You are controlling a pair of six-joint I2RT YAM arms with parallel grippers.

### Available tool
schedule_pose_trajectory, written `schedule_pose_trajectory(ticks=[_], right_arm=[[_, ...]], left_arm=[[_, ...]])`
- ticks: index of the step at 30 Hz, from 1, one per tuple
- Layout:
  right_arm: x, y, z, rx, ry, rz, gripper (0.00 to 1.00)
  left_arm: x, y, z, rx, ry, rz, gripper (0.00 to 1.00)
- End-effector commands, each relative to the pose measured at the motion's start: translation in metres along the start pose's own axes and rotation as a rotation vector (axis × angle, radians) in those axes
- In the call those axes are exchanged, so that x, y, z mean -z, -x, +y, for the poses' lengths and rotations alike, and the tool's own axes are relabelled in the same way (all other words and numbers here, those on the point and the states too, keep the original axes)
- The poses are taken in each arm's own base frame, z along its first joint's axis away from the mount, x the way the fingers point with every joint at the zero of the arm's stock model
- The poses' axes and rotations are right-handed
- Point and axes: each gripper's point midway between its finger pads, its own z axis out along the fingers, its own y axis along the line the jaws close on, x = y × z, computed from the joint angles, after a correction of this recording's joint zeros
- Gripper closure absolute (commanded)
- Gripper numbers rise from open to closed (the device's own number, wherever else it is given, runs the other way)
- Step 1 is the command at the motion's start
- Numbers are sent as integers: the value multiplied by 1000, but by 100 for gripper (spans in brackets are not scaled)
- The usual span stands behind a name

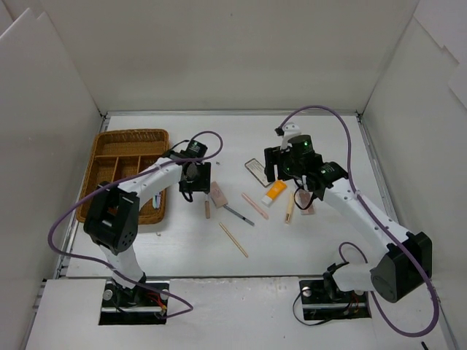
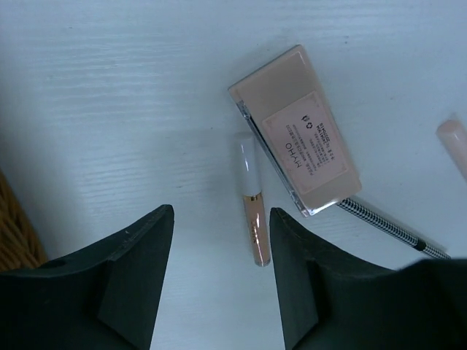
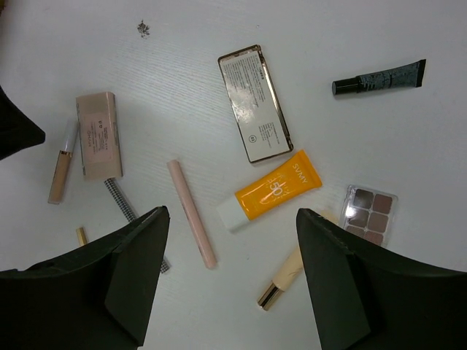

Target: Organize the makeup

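The makeup lies scattered mid-table. My left gripper (image 2: 221, 215) is open just above the table. A lip gloss with a white cap (image 2: 253, 200) lies by its right finger, with its lower end between the jaws. A beige compact box (image 2: 295, 131) and a checkered pencil (image 2: 394, 226) lie just beyond. My right gripper (image 3: 232, 214) hovers open over the orange tube (image 3: 273, 191), with a pink stick (image 3: 192, 213) to the left and a cream tube with a gold cap (image 3: 286, 277) below. Also near are a black-edged case (image 3: 255, 102), an eyeshadow palette (image 3: 371, 214) and a black tube (image 3: 379, 76).
The brown wicker divided tray (image 1: 124, 138) stands at the left, close to my left arm. A wooden stick (image 1: 233, 239) lies nearer the front. White walls close in the table on three sides.
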Motion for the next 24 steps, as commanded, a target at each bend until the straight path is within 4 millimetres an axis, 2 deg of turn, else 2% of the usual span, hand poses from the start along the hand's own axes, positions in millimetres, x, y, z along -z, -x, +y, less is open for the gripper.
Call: schedule_pose_trajectory(ticks=[1, 5, 8, 13, 16, 19, 22, 23, 24], right_arm=[[13, 16, 2, -27, 1, -82, 33], [18, 12, 1, -56, -8, -87, 33], [22, 9, -1, -75, -17, -93, 33], [34, 3, -2, -98, -36, -114, 33], [41, 1, -5, -101, -41, -124, 33], [48, -1, -6, -83, -42, -135, 33], [53, -3, -6, -57, -32, -138, 33], [53, -4, -5, -52, -28, -138, 33], [56, -5, -6, -48, -27, -140, 34]], left_arm=[[-4, 8, -22, 33, -52, -42, 50], [-21, -3, -30, 21, -50, -7, 52], [-26, -10, -34, 14, -41, 10, 54], [-36, -26, -21, 29, 11, 41, 59], [-42, -34, -17, 43, 27, 62, 65], [-46, -39, -14, 59, 44, 71, 77], [-43, -36, -14, 70, 48, 63, 94], [-41, -31, -8, 68, 82, 37, 100], [-38, -28, -6, 57, 88, 29, 100]])
